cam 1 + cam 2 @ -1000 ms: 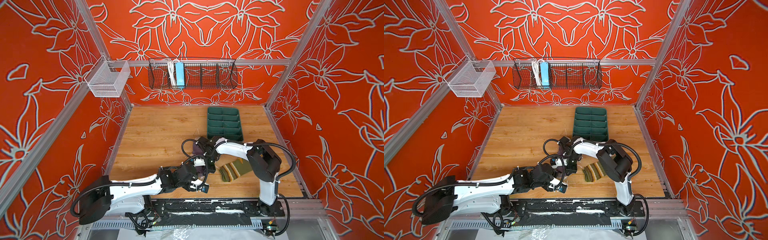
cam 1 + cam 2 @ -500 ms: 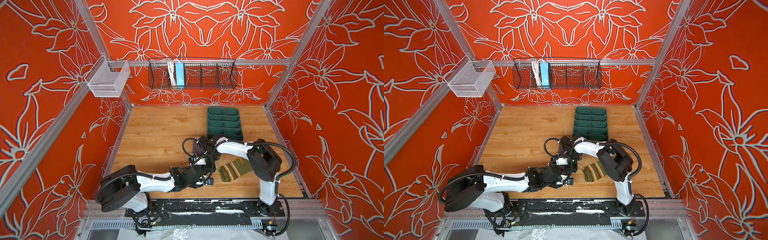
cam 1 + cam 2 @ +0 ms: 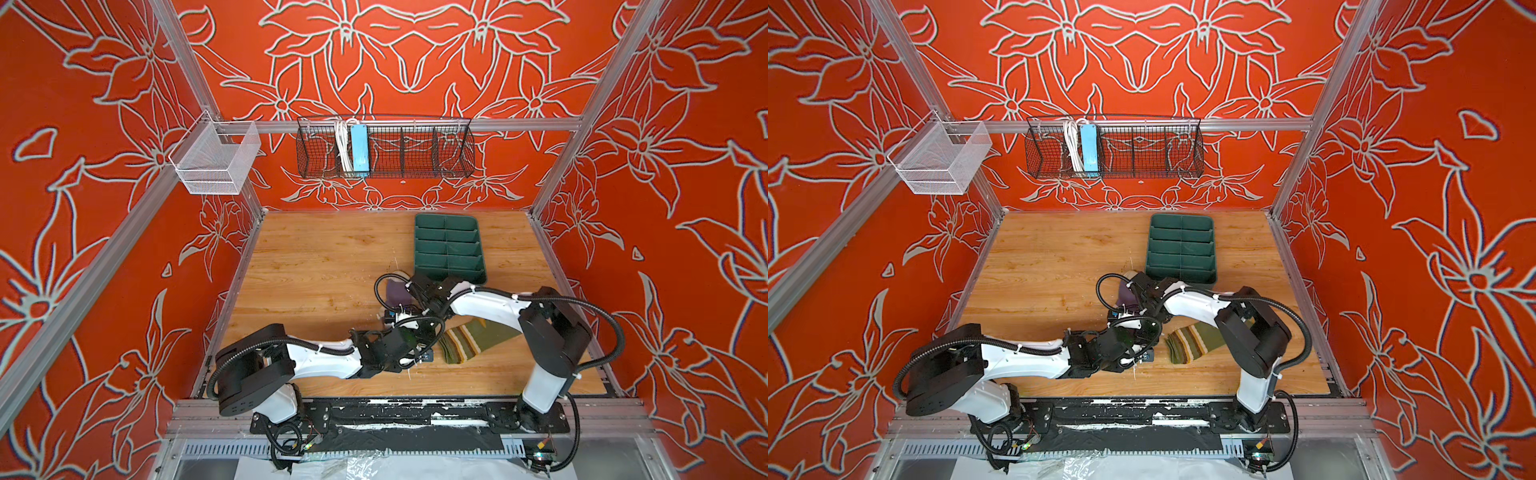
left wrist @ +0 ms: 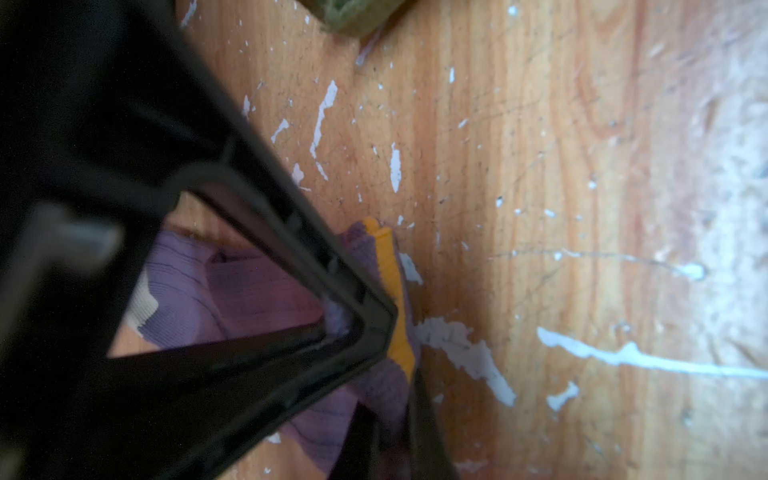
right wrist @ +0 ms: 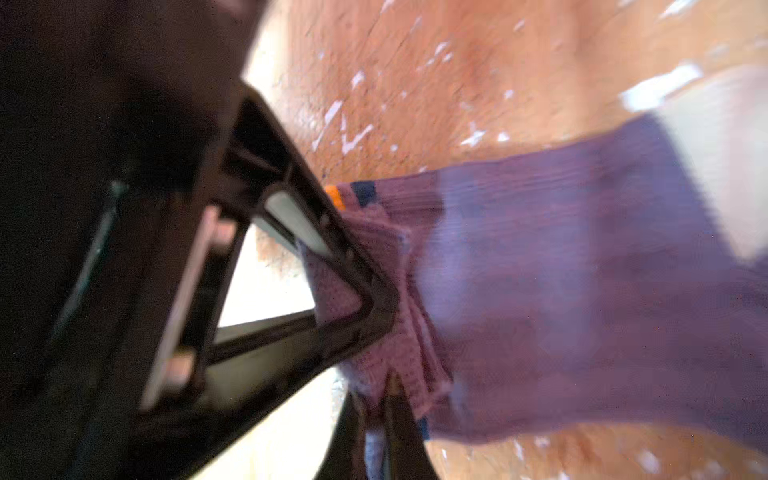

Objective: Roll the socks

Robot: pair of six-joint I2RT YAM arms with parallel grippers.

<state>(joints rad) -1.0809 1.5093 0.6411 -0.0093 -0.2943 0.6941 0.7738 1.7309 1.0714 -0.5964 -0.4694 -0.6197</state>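
No legible text, no labels, brands or numbers (blue box (image 3: 359,147) in wire basket (image 3: 453,151) too small to tell)

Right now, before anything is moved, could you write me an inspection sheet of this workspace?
Surface: wooden table, scratched, with white flecks.
Job's things: purple sock bunched at its striped end; olive sock flat, partly under the right arm.
Clutter: green divided tray, compartments look empty.
Grippers: left gripper and right gripper both shut on the purple sock.
Cables: black cables loop along both arms.
Surroundings: red floral walls; black wire basket holding a blue strip and white cord; white mesh basket.
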